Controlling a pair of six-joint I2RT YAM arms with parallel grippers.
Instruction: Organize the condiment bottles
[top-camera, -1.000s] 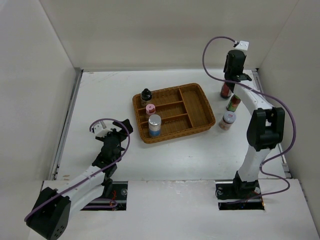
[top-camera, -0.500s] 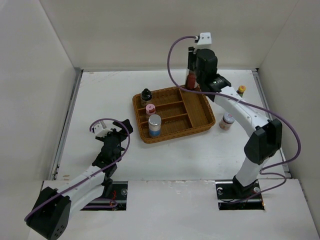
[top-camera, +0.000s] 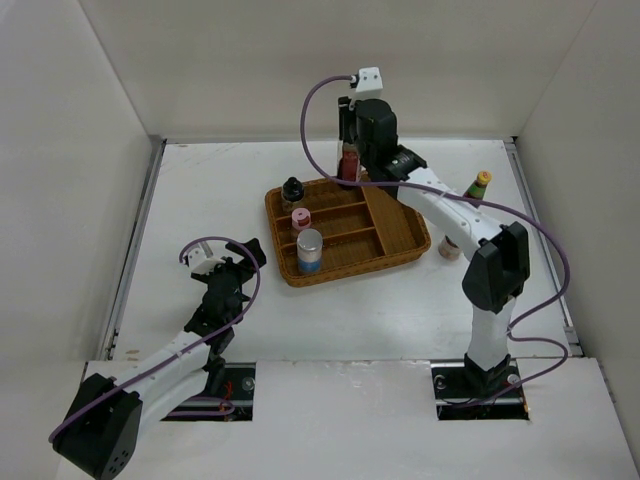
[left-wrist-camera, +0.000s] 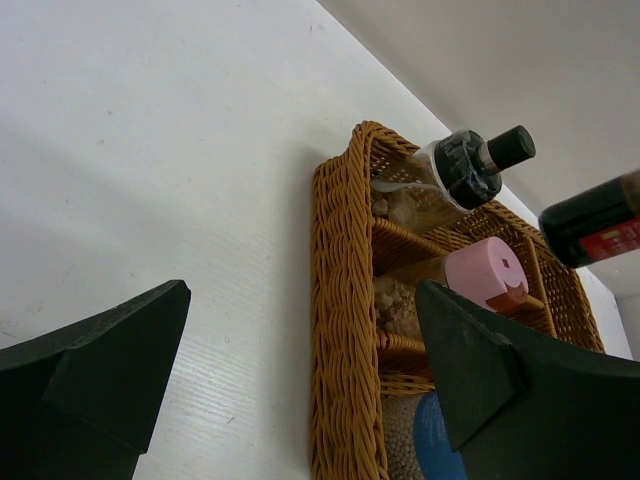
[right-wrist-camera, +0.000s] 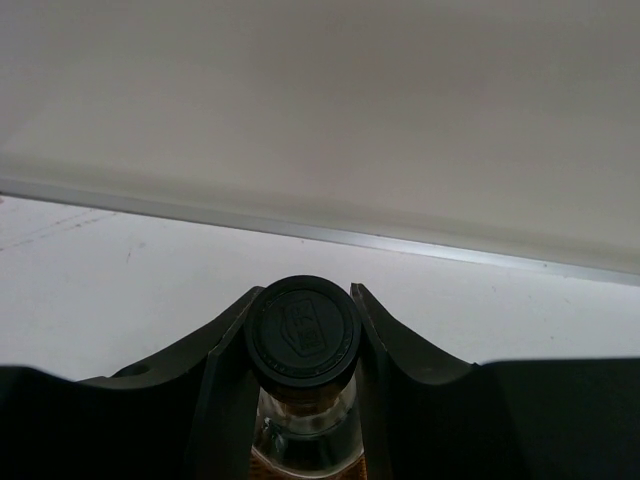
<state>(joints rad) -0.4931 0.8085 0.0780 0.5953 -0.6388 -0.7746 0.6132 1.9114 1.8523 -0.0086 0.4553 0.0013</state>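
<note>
Right wrist feed gives me the right gripper (right-wrist-camera: 303, 352) clamped on the black-capped bottle (right-wrist-camera: 303, 325), only my left wrist feed shows its base hanging over the tray (left-wrist-camera: 335, 290), left gripper (left-wrist-camera: 300, 300) fingers wide, right arm (top-camera: 470, 222) half hiding a jar (top-camera: 445, 248)

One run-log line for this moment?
right gripper: shut on black-capped bottle at wicker tray far rim | left gripper: open, empty | in tray: squat dark bottle, pink-lidded jar, silver-lidded shaker | outside: green bottle
</note>
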